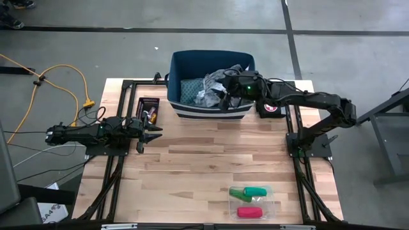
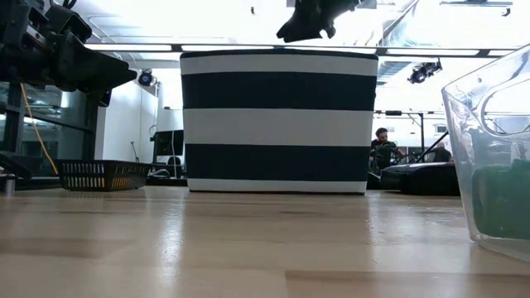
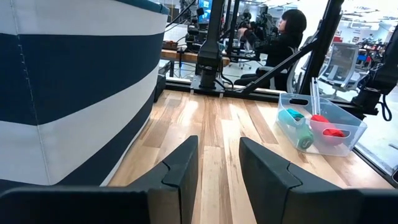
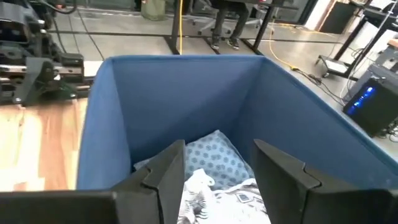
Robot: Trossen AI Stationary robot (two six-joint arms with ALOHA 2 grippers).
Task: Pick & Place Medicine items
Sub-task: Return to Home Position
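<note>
Two green tubes (image 1: 254,191) and one red-pink tube (image 1: 249,212) lay in the clear tray (image 1: 270,204) at the near right, long axes running left-right. The left gripper (image 3: 219,142) hung narrowly parted at the left; the right gripper (image 4: 219,146) hung part open over the far striped bin (image 1: 211,59).

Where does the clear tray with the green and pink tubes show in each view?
High view: clear tray, bottom, right of centre.
Low view: tray at the right edge, close up.
Left wrist view: tray at the far right.
Right wrist view: not in it.
Shared landmark: the striped bin, seen in all four.
</note>
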